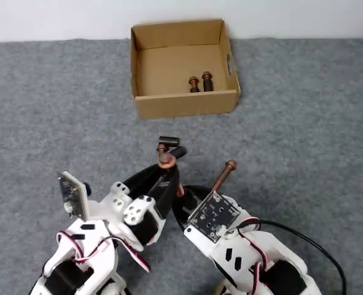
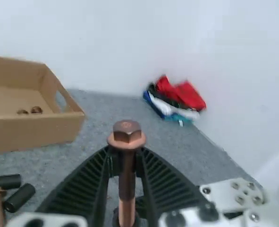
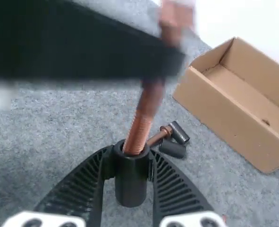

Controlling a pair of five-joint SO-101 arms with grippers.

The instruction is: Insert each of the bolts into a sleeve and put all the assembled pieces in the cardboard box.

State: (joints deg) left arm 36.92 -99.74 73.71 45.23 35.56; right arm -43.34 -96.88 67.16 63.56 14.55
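Left fingers [image 2: 82,185] clamp bolt [image 2: 126,158]; right fingers [image 3: 176,189] clamp sleeve [image 3: 130,179].

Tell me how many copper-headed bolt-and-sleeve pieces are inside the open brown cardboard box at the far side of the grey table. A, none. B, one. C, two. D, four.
C: two copper-headed bolt-and-sleeve pieces stand side by side inside the open brown cardboard box, close to its front wall.

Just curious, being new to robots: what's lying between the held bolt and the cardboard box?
Two loose sleeves and a spare bolt lie there, clearest in the right wrist view.
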